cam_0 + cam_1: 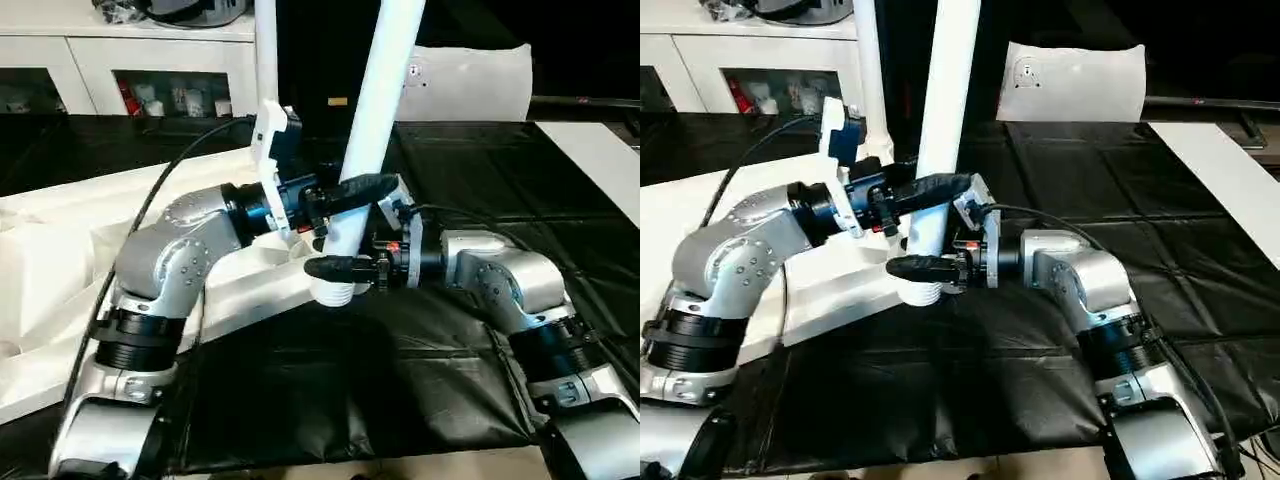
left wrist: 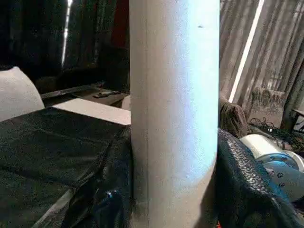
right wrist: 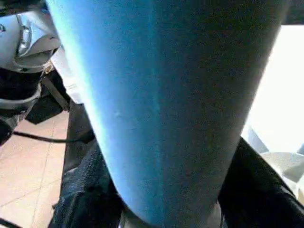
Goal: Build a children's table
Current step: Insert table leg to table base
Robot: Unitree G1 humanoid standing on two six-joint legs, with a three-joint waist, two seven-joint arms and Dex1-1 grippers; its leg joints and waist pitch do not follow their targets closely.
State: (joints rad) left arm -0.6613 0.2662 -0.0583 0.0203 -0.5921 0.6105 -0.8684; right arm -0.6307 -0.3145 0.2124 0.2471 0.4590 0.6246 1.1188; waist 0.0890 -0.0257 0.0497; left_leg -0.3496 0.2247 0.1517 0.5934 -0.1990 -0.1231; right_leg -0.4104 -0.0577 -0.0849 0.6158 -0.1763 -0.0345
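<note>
A long white tapered leg [image 1: 385,90] stands nearly upright over the corner of the white table top [image 1: 60,250], which lies at the left with its underside up. The leg's ribbed lower end [image 1: 335,292] hangs just beside the top's near corner. My left gripper [image 1: 350,192] is shut on the leg from the left. Just below it, my right gripper [image 1: 340,268] is shut on the leg from the right. In the wrist views the leg [image 2: 173,95] [image 3: 166,95] sits between black fingers [image 2: 102,199] [image 3: 259,190]. A second white leg [image 1: 265,50] rises from the top behind.
The black-covered work surface [image 1: 400,380] spreads under and in front of my arms. A white cabinet with shelves [image 1: 130,60] stands at the back left. A white cushion-like object [image 1: 470,80] sits at the back, and a white board [image 1: 600,160] lies at the right.
</note>
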